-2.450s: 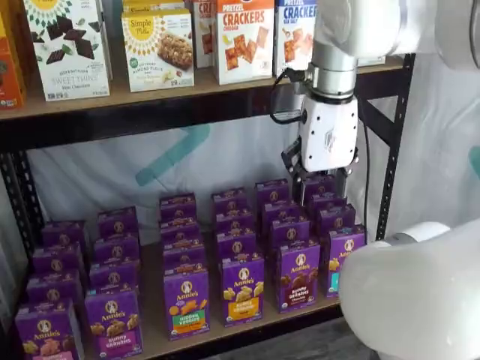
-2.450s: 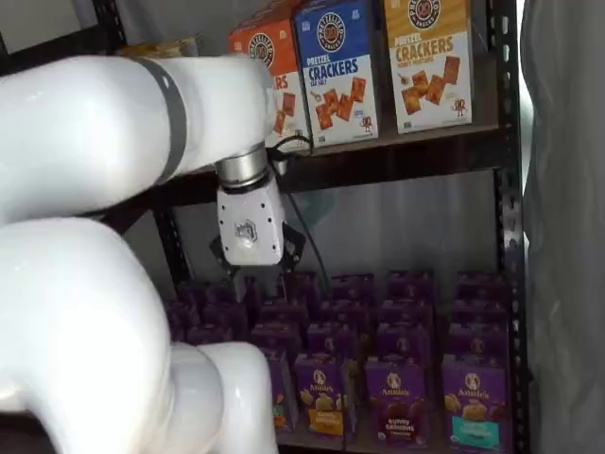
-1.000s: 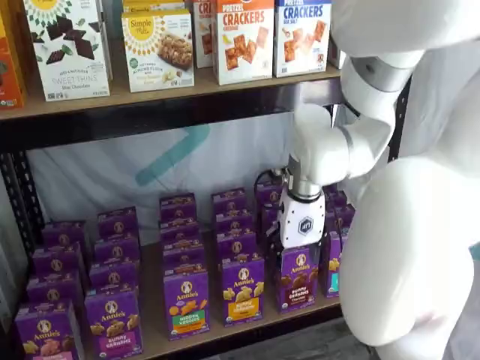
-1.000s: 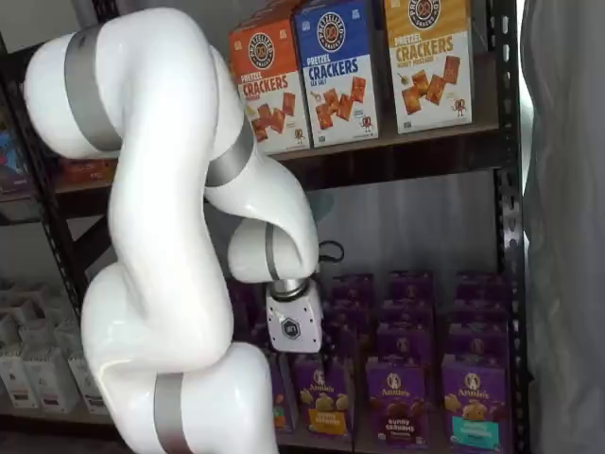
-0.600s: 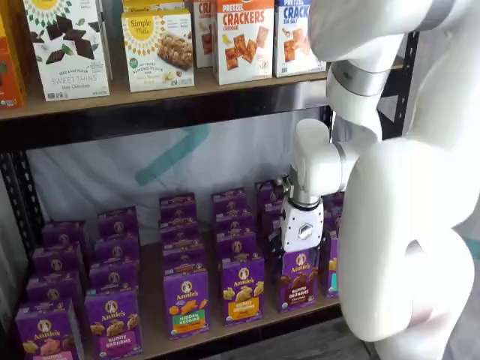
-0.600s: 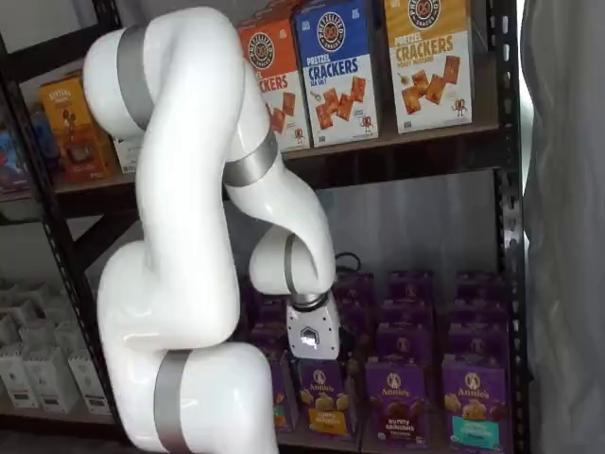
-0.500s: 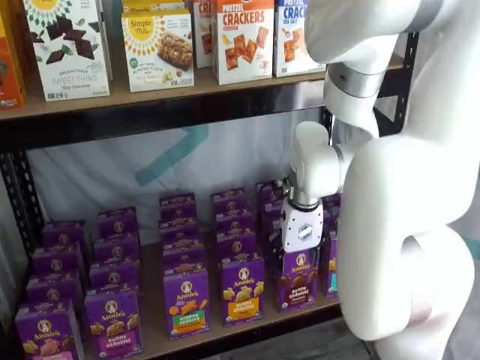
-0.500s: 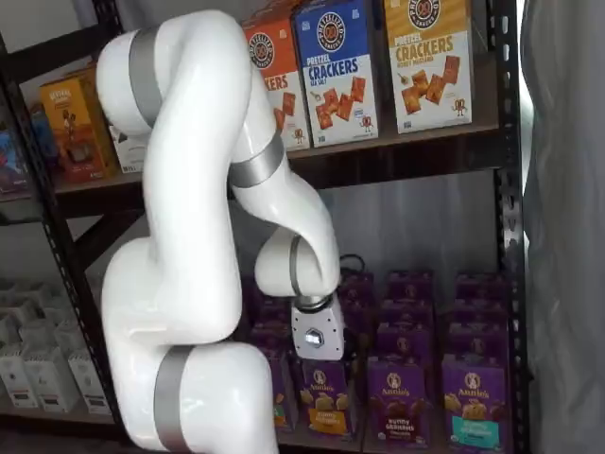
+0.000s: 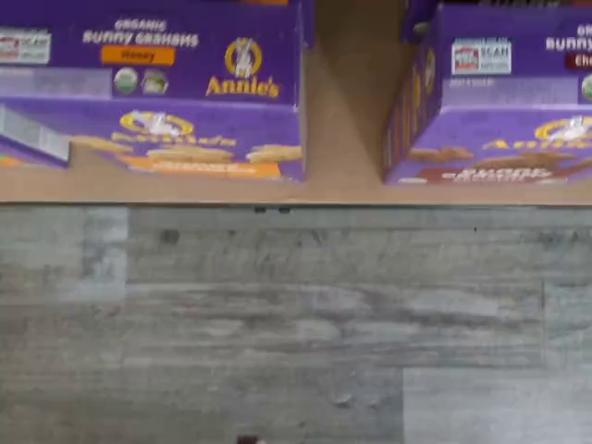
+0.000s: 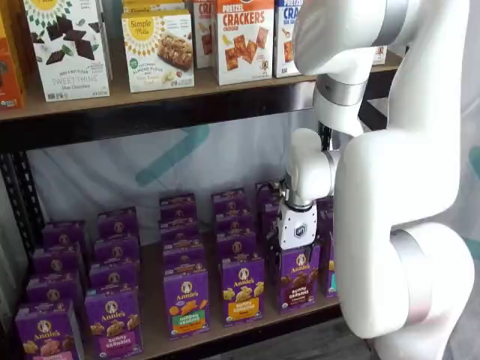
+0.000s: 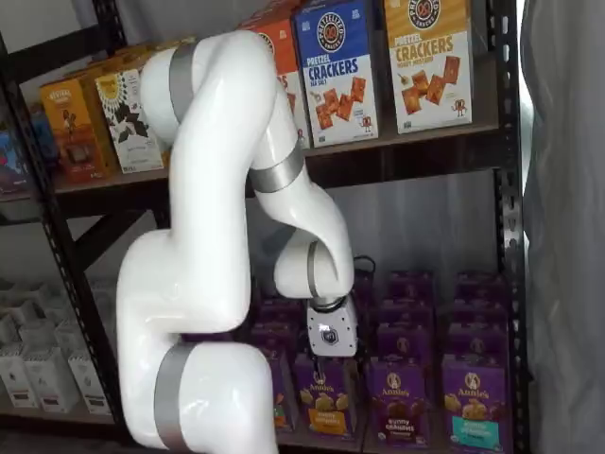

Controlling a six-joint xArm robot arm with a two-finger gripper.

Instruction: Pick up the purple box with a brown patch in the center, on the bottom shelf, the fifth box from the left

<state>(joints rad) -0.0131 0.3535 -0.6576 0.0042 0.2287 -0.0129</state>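
Note:
The purple box (image 10: 298, 278) with dark brown crackers and a maroon band stands at the front of the bottom shelf (image 10: 154, 330). It shows in both shelf views (image 11: 396, 401). My gripper (image 10: 295, 250) hangs white-bodied above the gap to its left. In a shelf view the gripper (image 11: 333, 357) sits just left of the box. Its fingers are open and hold nothing. The wrist view shows the box's top (image 9: 499, 102), a bare strip of shelf board (image 9: 342, 111), and a yellow-banded honey carton (image 9: 185, 92) beside it.
Rows of purple cartons fill the bottom shelf, with a yellow-banded one (image 10: 242, 289) and a teal-banded one (image 11: 472, 402) flanking the target. Cracker boxes (image 10: 244, 37) stand on the upper board. A black rack post (image 11: 513, 236) is at the right. My white arm (image 11: 217, 284) fills the left. Grey floor (image 9: 296, 324) lies below.
The gripper came down from under the upper board to the front row of cartons. In the last half second it barely shifted while the upper arm swung.

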